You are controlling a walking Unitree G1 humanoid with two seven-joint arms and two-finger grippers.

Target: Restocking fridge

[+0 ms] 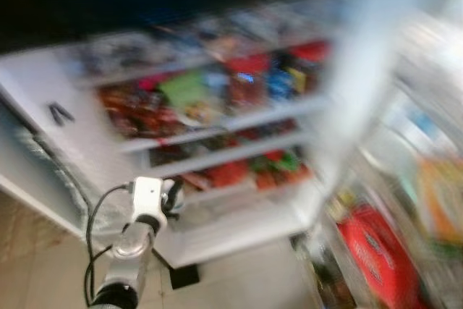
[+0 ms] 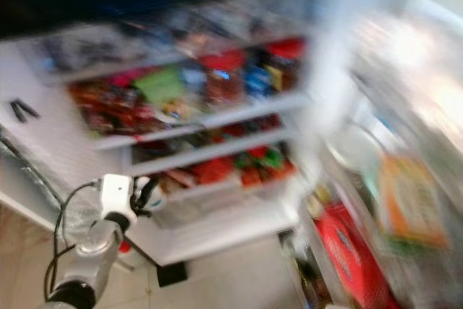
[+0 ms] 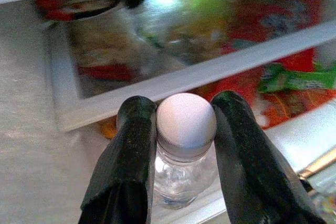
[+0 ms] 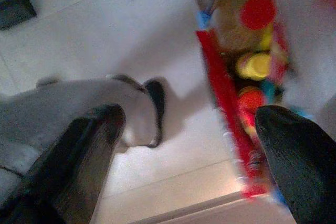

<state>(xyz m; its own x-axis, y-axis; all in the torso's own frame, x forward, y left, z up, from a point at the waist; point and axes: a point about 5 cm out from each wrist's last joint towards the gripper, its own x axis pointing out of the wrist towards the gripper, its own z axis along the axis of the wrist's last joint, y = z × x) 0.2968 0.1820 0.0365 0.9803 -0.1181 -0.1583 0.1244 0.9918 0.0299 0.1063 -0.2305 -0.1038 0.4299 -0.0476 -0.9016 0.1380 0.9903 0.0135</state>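
Bottle [image 3: 185, 145] (clear, white-capped) sat clamped in left gripper [image 3: 181, 129] before fridge shelf [image 3: 220, 66]; right gripper [image 4: 189, 145] hung wide. Advised level, slow insertion.

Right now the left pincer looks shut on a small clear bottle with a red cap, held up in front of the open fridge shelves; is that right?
Not quite: the cap is white, not red. The left wrist view shows the left pincer shut on the small clear bottle, its white cap between the black fingers, in front of the open fridge shelves.
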